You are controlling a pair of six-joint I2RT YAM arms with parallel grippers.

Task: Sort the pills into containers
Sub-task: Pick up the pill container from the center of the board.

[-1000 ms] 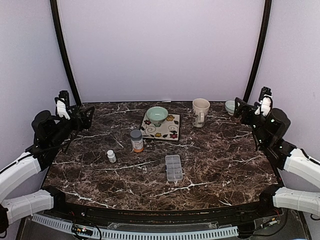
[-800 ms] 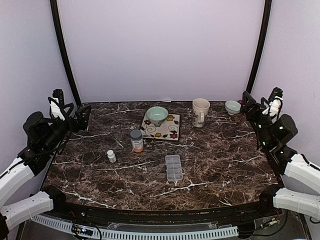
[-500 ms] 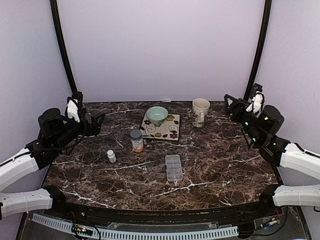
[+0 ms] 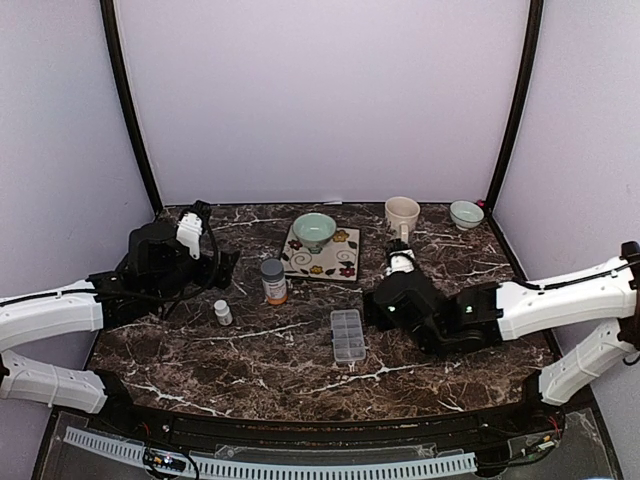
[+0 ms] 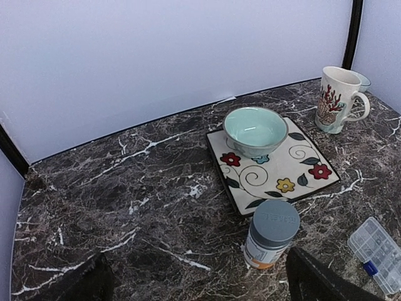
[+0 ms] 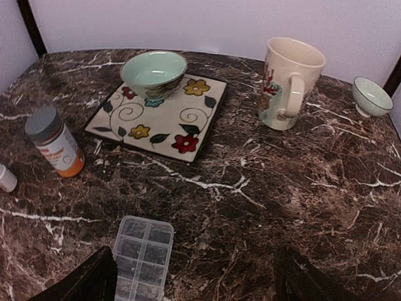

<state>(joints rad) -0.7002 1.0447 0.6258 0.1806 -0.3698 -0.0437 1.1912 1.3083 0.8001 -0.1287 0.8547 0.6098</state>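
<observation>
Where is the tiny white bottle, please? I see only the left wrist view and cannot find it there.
Observer: The tiny white bottle stands upright on the table, nearer the arms than the orange bottle and to its left, apart from it.
Operator: Thank you. What is the right gripper doing?
Observer: The right gripper is open and empty, over the table just right of the pill box.
Operator: How does that box lie? I see only one corner.
Observer: It lies flat, its long side running front to back, in front of the patterned plate and apart from it.
</observation>
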